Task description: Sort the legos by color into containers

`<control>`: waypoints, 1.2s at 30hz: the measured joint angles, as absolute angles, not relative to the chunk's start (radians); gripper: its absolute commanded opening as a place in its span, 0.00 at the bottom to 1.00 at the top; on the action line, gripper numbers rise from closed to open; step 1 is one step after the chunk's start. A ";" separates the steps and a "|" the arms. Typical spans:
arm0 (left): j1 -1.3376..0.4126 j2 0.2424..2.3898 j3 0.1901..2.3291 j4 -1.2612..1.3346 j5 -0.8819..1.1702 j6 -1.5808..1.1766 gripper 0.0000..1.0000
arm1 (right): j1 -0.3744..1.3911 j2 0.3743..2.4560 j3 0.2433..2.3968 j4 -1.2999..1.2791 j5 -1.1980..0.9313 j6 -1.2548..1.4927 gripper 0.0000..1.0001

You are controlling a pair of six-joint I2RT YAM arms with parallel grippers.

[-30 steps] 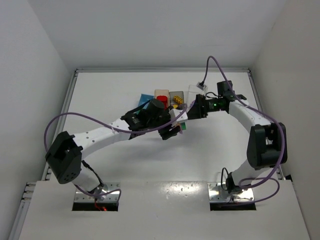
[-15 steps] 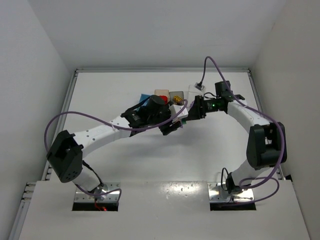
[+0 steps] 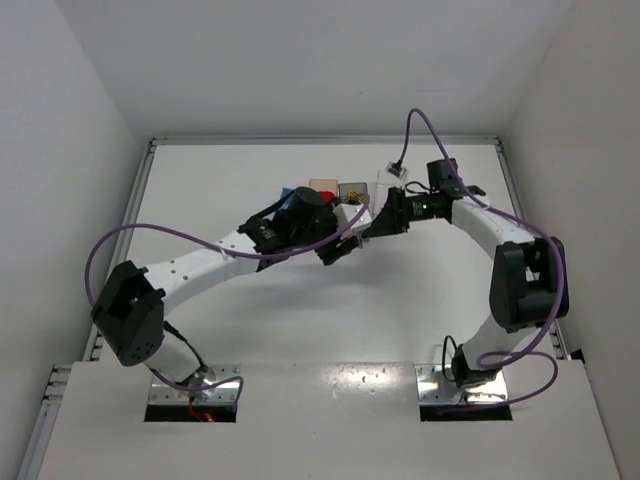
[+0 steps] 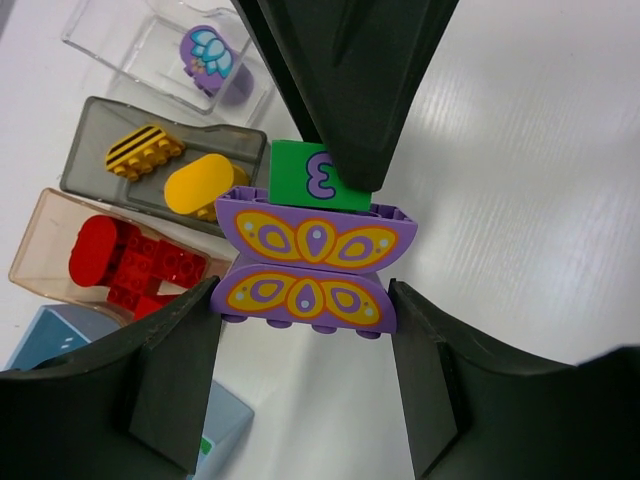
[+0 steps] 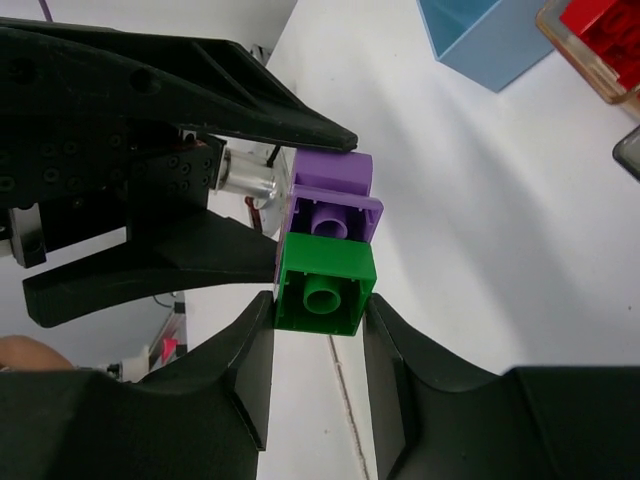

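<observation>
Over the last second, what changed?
The left gripper and right gripper drifted a little toward the bins, carrying the purple butterfly bricks and green brick joined between them. The right gripper made a new grasp: left clamps purple, right clamps green. The bins stayed put.

Quick tally: four bins on the desk [image 4: 520,150], so one clear bin [image 4: 140,60], one dark grey bin [image 4: 93,168], one pale orange bin [image 4: 45,258] and one light blue bin [image 4: 55,338]. Loose bricks: one purple brick [image 4: 207,52], two yellow (striped yellow brick [image 4: 143,152], plain yellow brick [image 4: 205,186]), one red heap [image 4: 130,265], pieces uncountable. Joined stack [image 4: 315,240]: two butterfly bricks [image 4: 305,297], one green brick [image 4: 318,177].
</observation>
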State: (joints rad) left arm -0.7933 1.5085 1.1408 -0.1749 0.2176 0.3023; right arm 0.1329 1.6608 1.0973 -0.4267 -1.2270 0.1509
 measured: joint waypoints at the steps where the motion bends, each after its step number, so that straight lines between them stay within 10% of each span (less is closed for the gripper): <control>1: -0.790 1.504 1.132 -0.164 0.215 0.301 0.23 | 0.133 1.668 1.110 -0.427 -1.230 0.153 0.00; 14: -0.540 1.314 0.942 -0.171 0.133 0.221 0.23 | 0.079 1.800 1.361 -0.368 -1.243 0.187 0.00; 31: -0.143 1.263 0.985 -0.200 0.216 0.016 0.23 | 0.470 2.308 1.869 -0.378 -0.744 0.162 0.01; 36: -0.136 1.284 0.985 -0.201 0.281 -0.002 0.23 | 0.482 2.337 1.898 -0.397 -0.691 0.137 0.62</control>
State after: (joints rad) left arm -0.1364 1.2839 0.9852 -0.2012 0.2810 -0.0021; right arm 0.4820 2.3367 1.8984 -0.3969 -0.6914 0.1371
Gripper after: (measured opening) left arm 0.679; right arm 0.508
